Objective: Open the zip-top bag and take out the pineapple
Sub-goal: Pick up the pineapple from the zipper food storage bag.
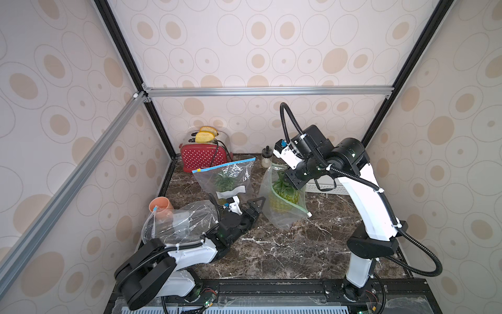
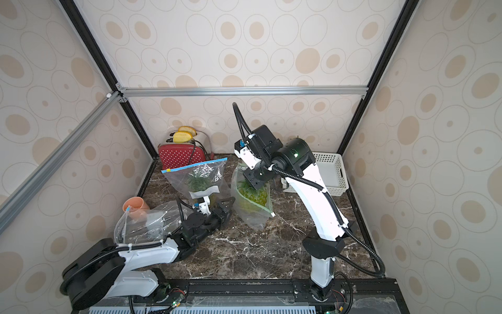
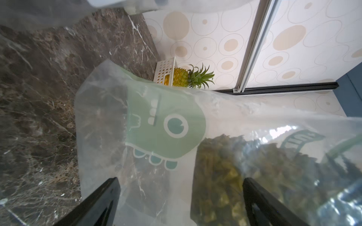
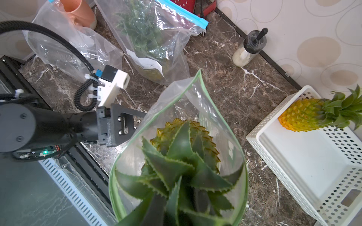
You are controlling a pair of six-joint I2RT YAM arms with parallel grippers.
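Gaping wide, the left gripper (image 1: 256,208) sits just beside the near side of the zip-top bag (image 1: 284,220). The bag stands open with the pineapple (image 1: 285,199) inside, and the right gripper (image 4: 178,204) reaches in from above, pinched narrow on its crown leaves. Beyond the bag stands a red toaster (image 1: 202,159).

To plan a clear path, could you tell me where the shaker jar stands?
In a top view the shaker jar stands by the back wall, right of the red toaster, just behind the green-edged bag.
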